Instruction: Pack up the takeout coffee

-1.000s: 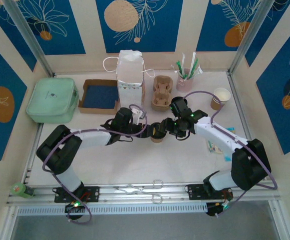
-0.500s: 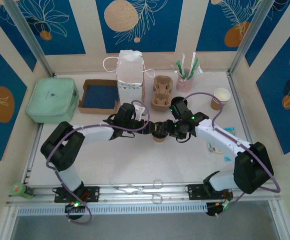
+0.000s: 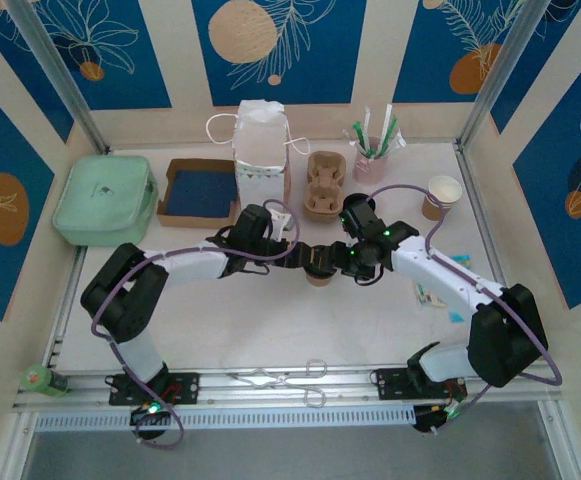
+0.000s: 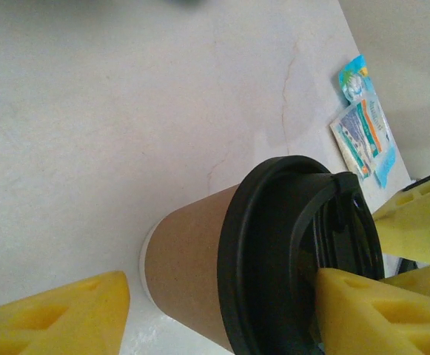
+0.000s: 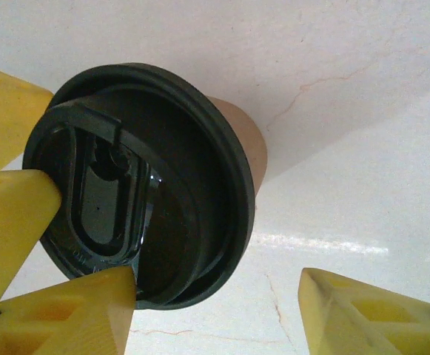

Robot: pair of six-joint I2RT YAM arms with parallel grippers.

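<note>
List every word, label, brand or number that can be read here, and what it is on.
None can be read.
Printed packets: print too blurred.
Mint-green case: small mark, too small to read.
Black lid of the takeout coffee: no lettering seen.

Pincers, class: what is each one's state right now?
Left pincer: open, straddling the coffee cup.
Right pincer: open, one side touching the lid.

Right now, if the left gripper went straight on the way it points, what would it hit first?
Probably the kraft-brown paper cup with round black plastic lid, standing between the left gripper's open fingers.
</note>
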